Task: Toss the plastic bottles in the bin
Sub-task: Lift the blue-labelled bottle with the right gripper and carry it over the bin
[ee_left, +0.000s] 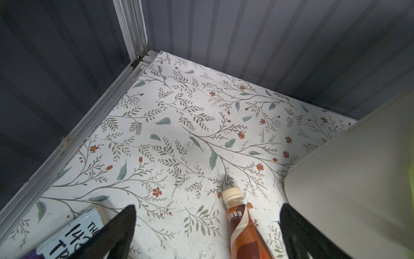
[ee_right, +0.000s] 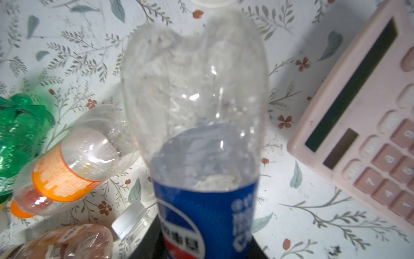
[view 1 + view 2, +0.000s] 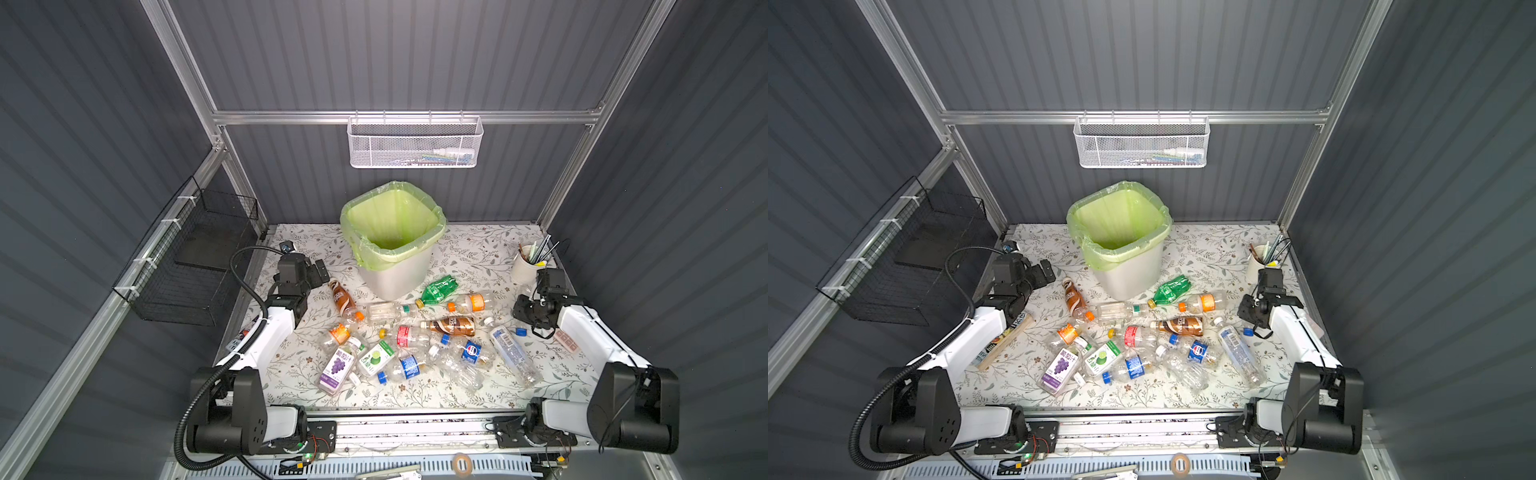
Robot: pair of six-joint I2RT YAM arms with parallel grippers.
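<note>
Now right end effector (image 2: 202, 247), angled down, clamps Pepsi bottle (image 2: 201, 201).

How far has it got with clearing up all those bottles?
Barely begun. Done: nothing that shows; the bin looks empty. In hand: the right gripper is shut on a clear blue-labelled bottle, and the open left gripper hangs near a brown bottle beside the bin. Left: a dozen or so bottles lie scattered on the floral table, all yet to go in.

Glossy plastic bottle (image 2: 195, 89); matt plastic bin (image 3: 395, 278).
</note>
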